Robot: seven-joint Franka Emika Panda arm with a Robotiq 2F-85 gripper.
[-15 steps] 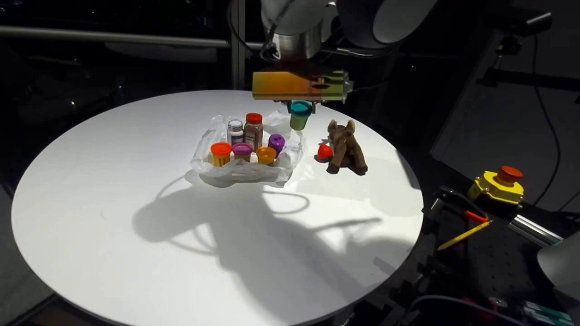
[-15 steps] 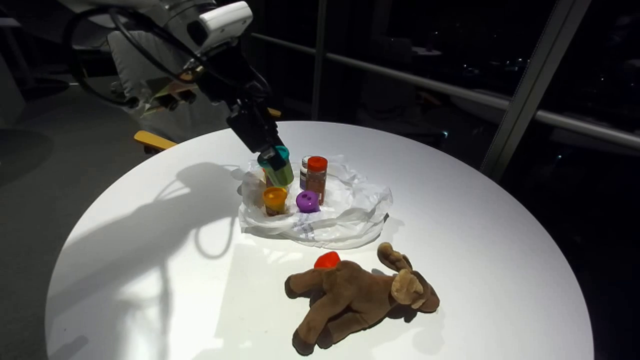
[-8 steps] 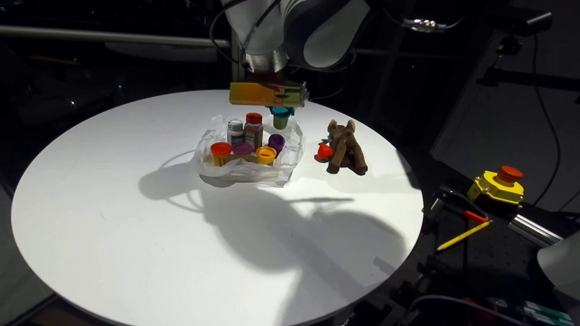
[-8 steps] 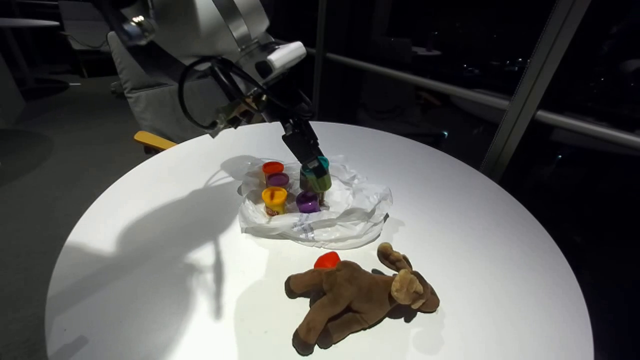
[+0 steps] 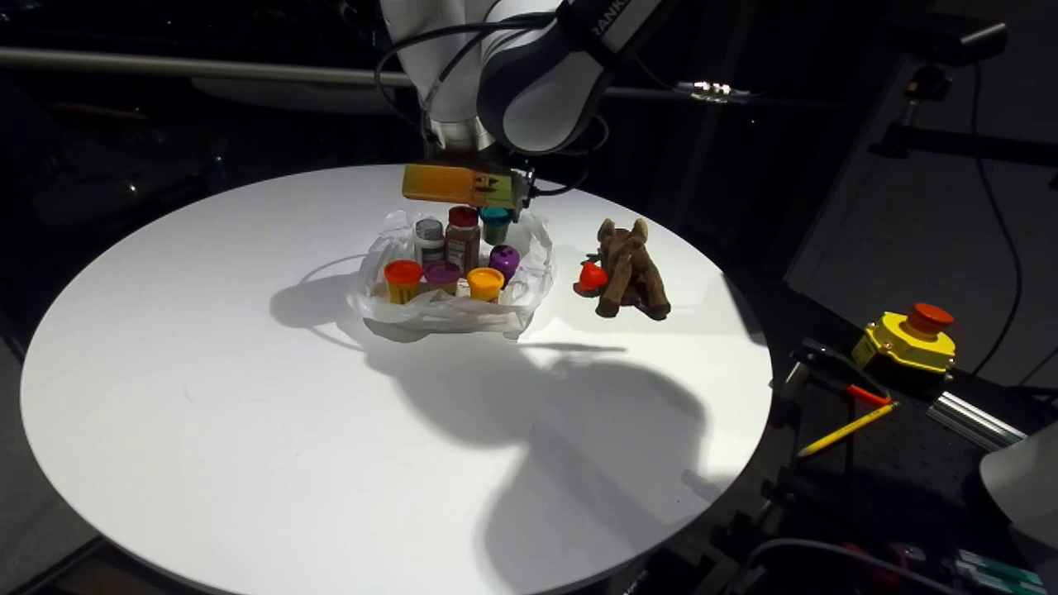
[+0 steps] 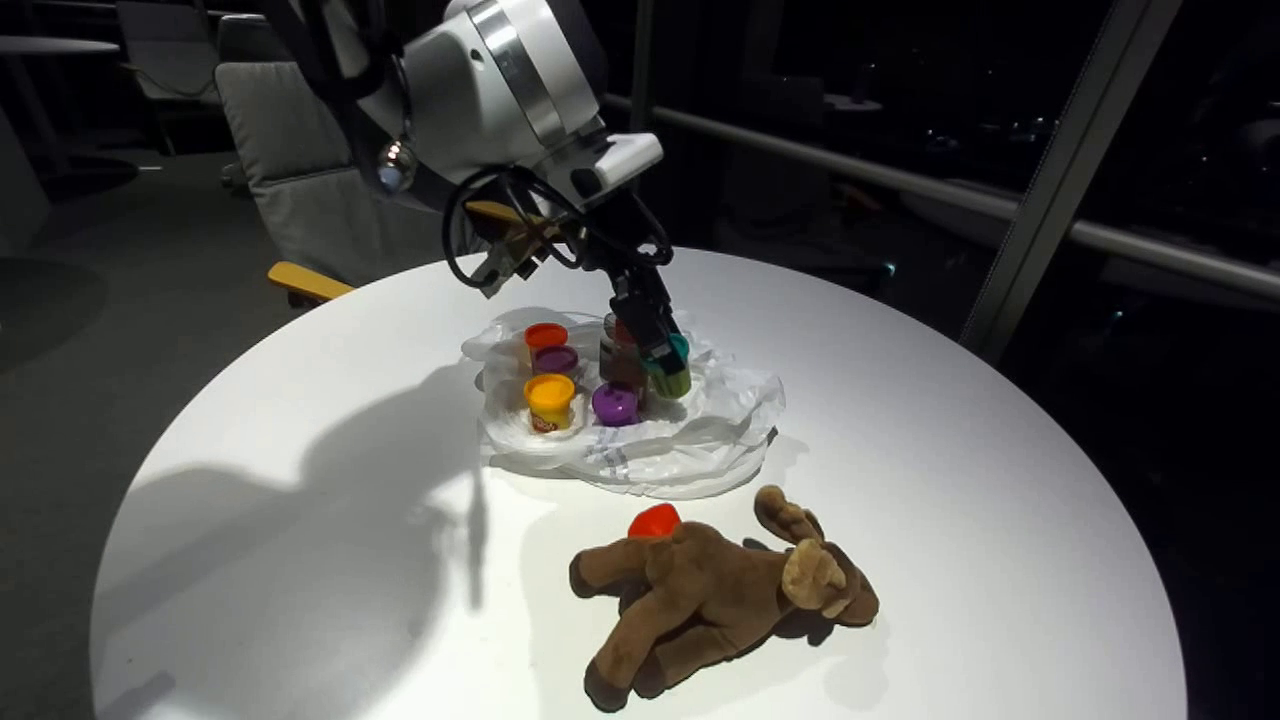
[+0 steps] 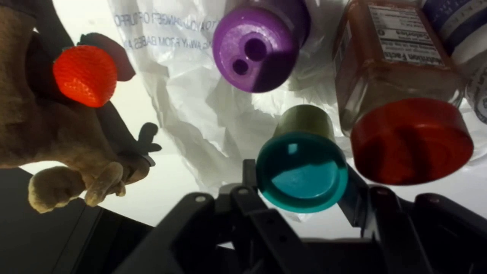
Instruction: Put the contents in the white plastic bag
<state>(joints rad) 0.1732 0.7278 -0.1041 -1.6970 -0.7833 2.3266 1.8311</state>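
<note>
Gripper [image 7: 299, 177] holds teal cup [image 7: 302, 163] pinched between fingers [image 7: 249, 173]. In exterior view, teal cup is over bag [image 5: 450, 318], near bag's back edge; can't tell if touching. In bag: jar [image 5: 463, 248] near teal cup, bottle [image 5: 429, 242] beside jar; orange cup [image 5: 403, 283], purple cup [image 5: 442, 274], yellow cup [image 5: 485, 285] by front edge. Toy animal [image 5: 632, 277], berry [image 5: 591, 277] on table [image 5: 207, 397], between bag and table's right edge.

In both ext. views we get a bright surface [image 5: 207, 430] vs. near-black bkgd. Light's from above; in an ext. view the arm [image 5: 541, 116] throws a broad, soft-edged shadow toward the cam. Wrist view: we've a glint on the teal cup [image 7: 304, 169], a shadow edge across the holed purple item [image 7: 266, 30].
</note>
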